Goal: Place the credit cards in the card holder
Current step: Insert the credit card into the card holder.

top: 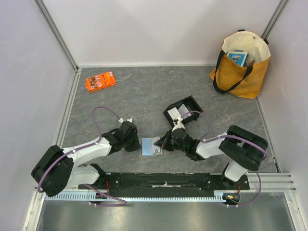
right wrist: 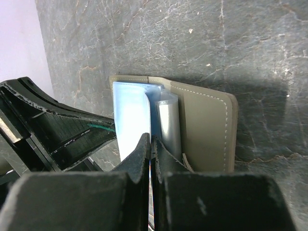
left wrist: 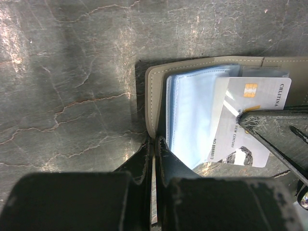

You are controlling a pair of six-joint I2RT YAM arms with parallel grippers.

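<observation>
Bent low and inward, left tool (left wrist: 155,142) clamps the card holder (left wrist: 155,91), right tool (right wrist: 151,142) pinches a credit card (left wrist: 248,113)

The tabletop (left wrist: 72,72) is a dark grey, marble-veined sheet, smooth with a soft sheen. The card holder (right wrist: 207,125) looks like matt taupe leather or an imitation, I can't tell which, with pale stitching. Its inner sleeves (left wrist: 192,115) are glossy, bluish clear plastic. The credit card (left wrist: 264,96) is slick white plastic. Far right, the tote bag (top: 255,77) is mustard woven cloth. Far left, the orange packet (top: 100,81) shines.
</observation>
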